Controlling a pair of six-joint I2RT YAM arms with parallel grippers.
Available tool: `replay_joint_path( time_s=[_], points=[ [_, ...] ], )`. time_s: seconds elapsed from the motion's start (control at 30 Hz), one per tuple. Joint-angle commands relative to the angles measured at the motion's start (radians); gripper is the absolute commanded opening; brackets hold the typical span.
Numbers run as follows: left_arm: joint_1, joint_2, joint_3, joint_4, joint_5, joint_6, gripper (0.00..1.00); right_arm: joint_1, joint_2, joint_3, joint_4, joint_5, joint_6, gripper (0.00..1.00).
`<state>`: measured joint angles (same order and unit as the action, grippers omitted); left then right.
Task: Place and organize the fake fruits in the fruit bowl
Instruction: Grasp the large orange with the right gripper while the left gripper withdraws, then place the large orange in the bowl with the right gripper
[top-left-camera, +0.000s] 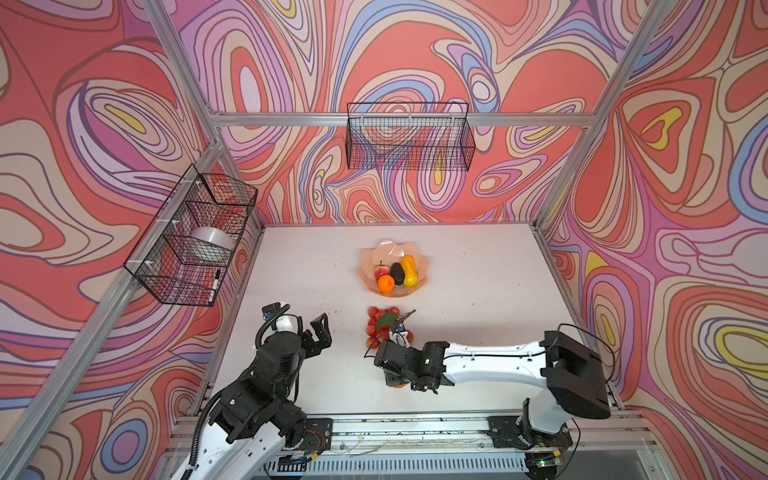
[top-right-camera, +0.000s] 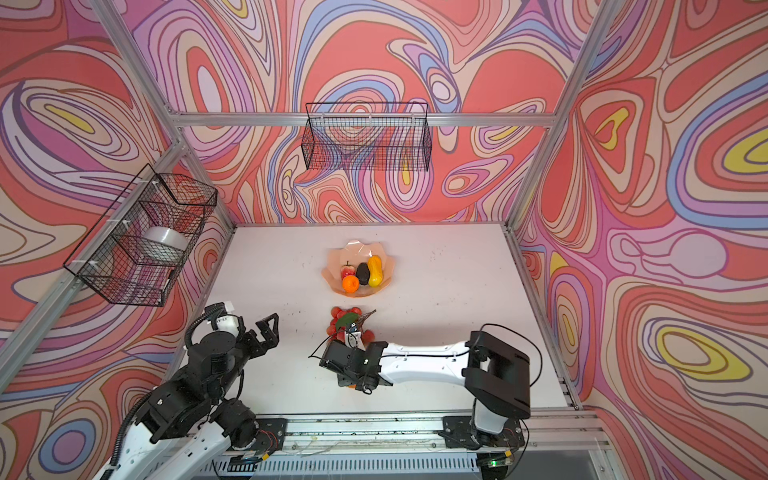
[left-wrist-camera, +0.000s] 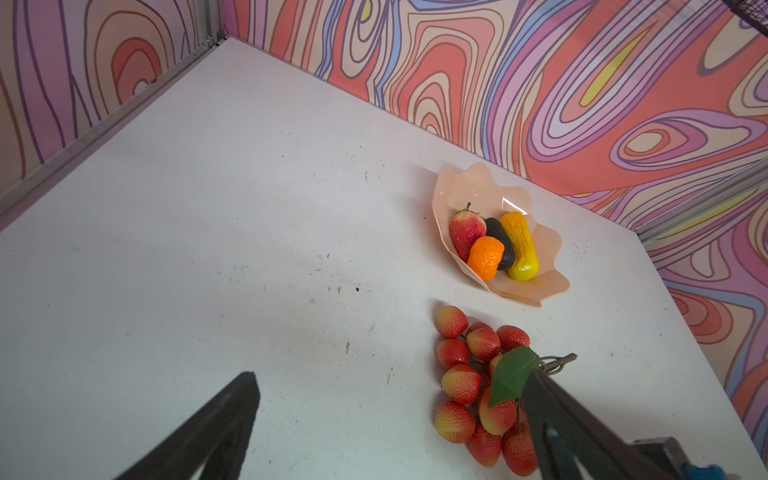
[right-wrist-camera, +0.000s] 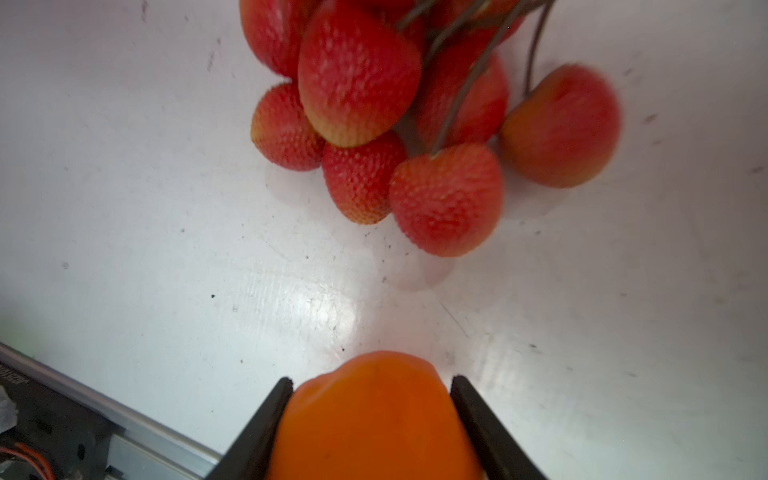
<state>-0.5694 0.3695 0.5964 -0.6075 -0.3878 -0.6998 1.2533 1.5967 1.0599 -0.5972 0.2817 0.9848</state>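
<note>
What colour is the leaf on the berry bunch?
Green; the leaf shows best in the left wrist view.

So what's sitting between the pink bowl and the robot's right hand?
The red berry bunch lies on the table between the bowl and the right gripper, in both top views.

A white table (top-left-camera: 478, 291) is seen in both top views. Small dark specks and scuff marks are spread over its top. A peach-pink fruit bowl (top-left-camera: 376, 253) is set on the table, near the middle and toward the back wall. A red berry bunch (top-left-camera: 376, 322) with a green leaf is laid flat on the table, just in front of the bowl and apart from it. An orange (right-wrist-camera: 374, 415) is found near the front edge of the table, close to the berries but not touching them. Whether the orange is resting on the table cannot be told. A metal rail (top-left-camera: 415, 428) is fixed along the front edge.
</note>
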Motion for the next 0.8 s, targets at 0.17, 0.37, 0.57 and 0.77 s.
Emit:
replay_joint_path(
  time_s=[0.17, 0.37, 0.57, 0.77],
  points=[
    [0.003, 0.089, -0.025, 0.182, 0.361, 0.071, 1.00, -0.274, -0.182, 0.080, -0.057, 0.082, -0.224, 0.46],
    [0.003, 0.165, 0.021, 0.224, 0.588, 0.153, 1.00, -0.457, 0.021, 0.311, -0.024, 0.010, -0.436, 0.47],
    [0.003, 0.174, 0.036, 0.224, 0.630, 0.174, 1.00, -0.529, 0.260, 0.512, -0.024, -0.003, -0.534, 0.48],
    [0.003, 0.141, 0.040, 0.199, 0.608, 0.181, 1.00, -0.561, 0.417, 0.632, -0.001, -0.059, -0.583, 0.51]
  ],
)
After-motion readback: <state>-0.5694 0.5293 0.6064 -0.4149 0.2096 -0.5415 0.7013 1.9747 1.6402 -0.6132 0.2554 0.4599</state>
